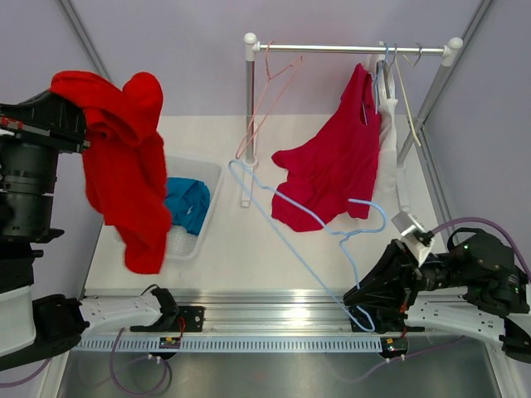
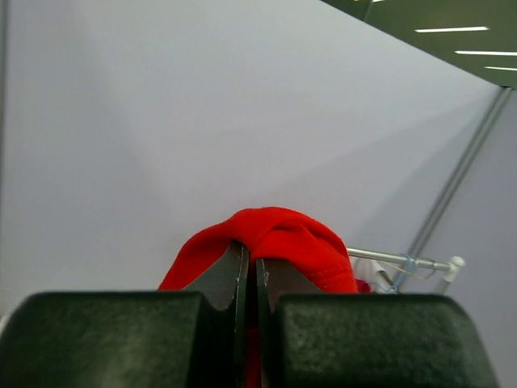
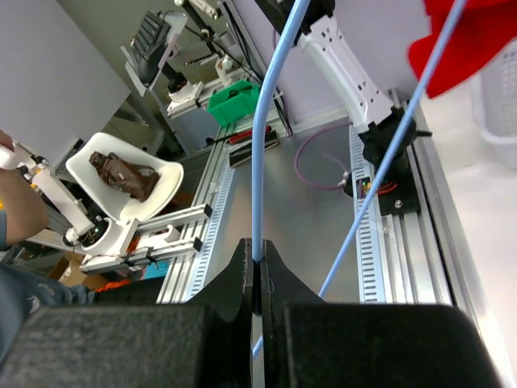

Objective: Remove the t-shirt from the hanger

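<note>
**Holding shirt and hanger apart, one in each gripper**

Raised high at the left, the left gripper [image 2: 249,260] has its jaws pressed almost together, with only a sliver of a gap, pinching a fold of the red t-shirt [image 1: 124,174]. In the left wrist view the cloth bulges up over the fingertips. In the top view the rest of it hangs straight down below the gripper, free of any hanger.

Below and just right of that hanging cloth sits a white basket [image 1: 213,176] with a blue garment [image 1: 187,206] inside. The shirt's lower edge overlaps the basket's left side in the top view. Whether they touch cannot be told.

Far from both grippers, toward the back, a rack rail [image 1: 348,48] carries a pink hanger [image 1: 270,91] and a crimson garment [image 1: 332,166].

Low at the right, the right gripper [image 3: 256,260] is clamped tight on the thin blue hanger [image 3: 257,178]. The wire runs up out of the jaws. In the top view the bare hanger reaches away from this gripper toward the left and back, well apart from the t-shirt.
</note>
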`<action>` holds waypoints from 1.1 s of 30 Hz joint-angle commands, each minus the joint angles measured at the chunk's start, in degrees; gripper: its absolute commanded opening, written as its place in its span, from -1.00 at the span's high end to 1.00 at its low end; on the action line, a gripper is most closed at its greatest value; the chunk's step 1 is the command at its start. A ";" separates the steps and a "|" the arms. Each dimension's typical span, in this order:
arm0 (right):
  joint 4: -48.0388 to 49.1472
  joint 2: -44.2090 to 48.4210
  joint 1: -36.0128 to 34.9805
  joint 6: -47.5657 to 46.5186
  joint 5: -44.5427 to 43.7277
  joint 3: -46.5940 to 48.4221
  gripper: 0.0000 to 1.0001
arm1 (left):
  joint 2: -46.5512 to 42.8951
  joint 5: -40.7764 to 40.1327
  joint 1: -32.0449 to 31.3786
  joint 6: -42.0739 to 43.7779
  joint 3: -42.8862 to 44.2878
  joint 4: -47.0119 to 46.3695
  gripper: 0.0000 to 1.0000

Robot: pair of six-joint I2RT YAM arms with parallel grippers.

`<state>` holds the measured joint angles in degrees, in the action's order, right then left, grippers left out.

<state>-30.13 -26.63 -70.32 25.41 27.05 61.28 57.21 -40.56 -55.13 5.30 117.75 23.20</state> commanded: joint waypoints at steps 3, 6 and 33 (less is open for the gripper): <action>-3.10 2.11 0.01 -1.59 -4.97 3.06 1.00 | -1.48 -5.50 -0.06 9.98 -8.05 -11.74 1.00; -3.70 0.36 0.10 -1.77 -8.05 3.15 1.00 | -2.63 -4.71 -0.15 14.29 -13.68 -16.94 1.00; -9.51 -3.95 0.01 -0.71 -24.50 5.70 1.00 | -1.41 28.86 42.65 -16.81 -26.19 -12.83 1.00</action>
<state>-39.86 -29.80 -70.28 24.86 4.29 65.06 54.70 -16.25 -12.88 -7.42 85.03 15.44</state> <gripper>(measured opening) 0.034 0.025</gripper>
